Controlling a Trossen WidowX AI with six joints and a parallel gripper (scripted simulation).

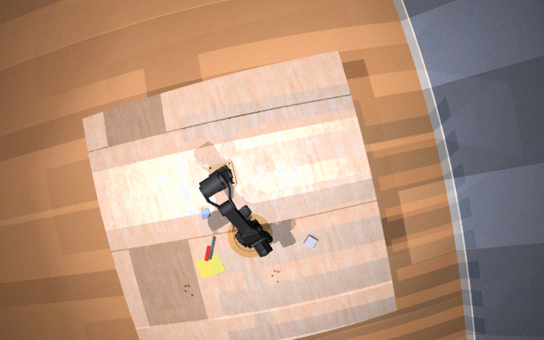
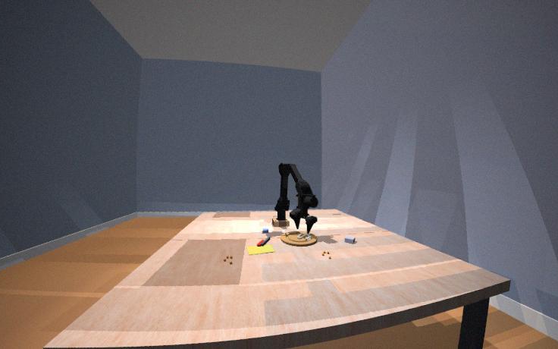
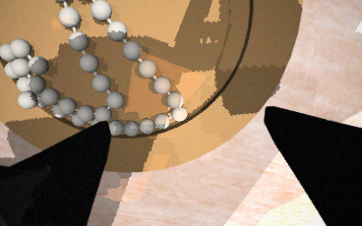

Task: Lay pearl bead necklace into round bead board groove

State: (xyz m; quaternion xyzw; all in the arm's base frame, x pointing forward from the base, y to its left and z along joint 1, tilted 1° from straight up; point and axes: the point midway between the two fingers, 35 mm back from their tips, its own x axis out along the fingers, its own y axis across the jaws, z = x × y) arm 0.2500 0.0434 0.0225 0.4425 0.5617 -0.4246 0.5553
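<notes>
The round bead board [image 1: 233, 242] [image 2: 288, 240] [image 3: 280, 34] lies flat on the table. The pearl necklace [image 2: 304, 237] [image 3: 161, 85] lies on it. In the wrist view, one row of beads follows the dark groove line along the lower edge. Two strands run from there up across the board's inner face and out of view. Several beads are bunched in a doubled clump at the left. My gripper [image 2: 302, 231] [image 3: 188, 121] is wide open and empty, low over the board's edge. Its left finger hides a little of the board beside the lower beads. The arm hides the necklace in the top view.
A blue block [image 1: 205, 213] [image 2: 264, 231] is near the arm's base. A pale block [image 1: 310, 241] [image 2: 349, 240] lies right of the board. A red and dark stick [image 1: 208, 253] [image 2: 263, 241] and a yellow sheet [image 1: 210, 267] [image 2: 261, 249] lie left. Small orange balls [image 1: 278, 271] [image 2: 329, 258] lie in two groups.
</notes>
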